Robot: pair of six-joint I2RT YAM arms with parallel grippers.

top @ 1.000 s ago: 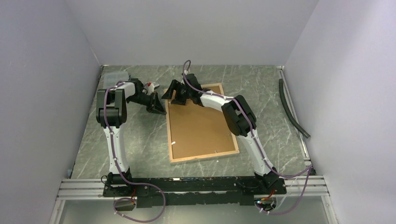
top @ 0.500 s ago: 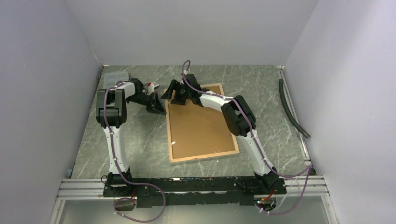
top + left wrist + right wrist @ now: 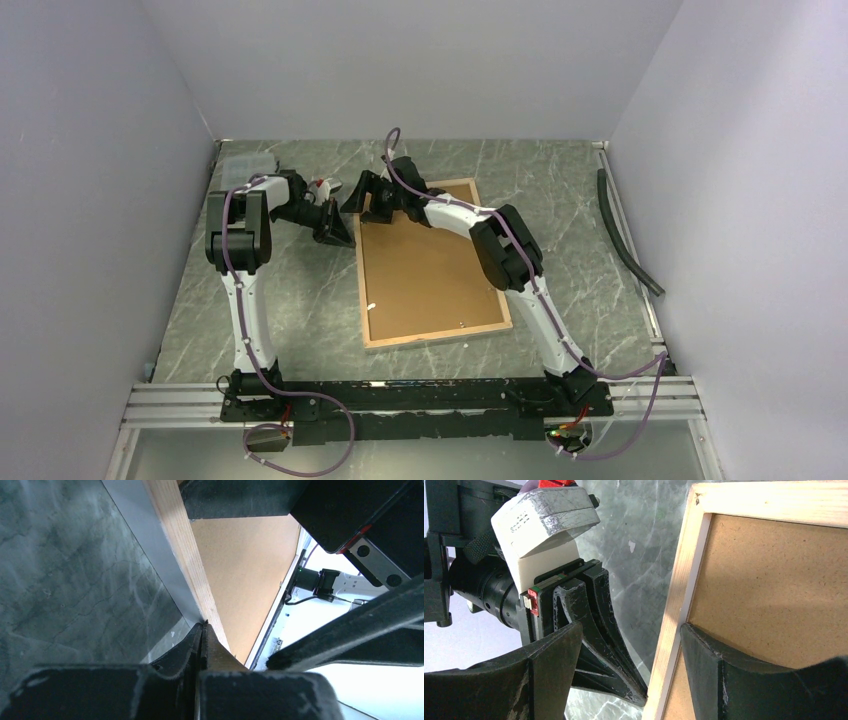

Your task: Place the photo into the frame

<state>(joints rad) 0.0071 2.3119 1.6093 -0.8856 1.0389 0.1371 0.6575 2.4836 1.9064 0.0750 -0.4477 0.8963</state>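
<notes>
The frame [image 3: 359, 290] lies back up on the table, light wood border around a brown backing board [image 3: 425, 270]. The photo is not in view. My left gripper [image 3: 345, 238] is shut, its tips touching the frame's left outer edge near the far corner. The left wrist view shows the closed tips [image 3: 202, 630] against the wood border [image 3: 180, 545]. My right gripper [image 3: 362, 200] is open and straddles the same border [image 3: 676, 605]. One of its fingers [image 3: 704, 650] rests over the backing board [image 3: 774, 590]. The other finger [image 3: 559, 650] is outside the frame, beside the left gripper [image 3: 624, 680].
A black hose [image 3: 625, 235] lies along the right wall by a metal rail. A clear plastic item [image 3: 245, 168] sits in the far left corner. Walls close in the table on three sides.
My right gripper has shifted a little to the left over the frame's far left corner. The left gripper and the frame have not moved.
</notes>
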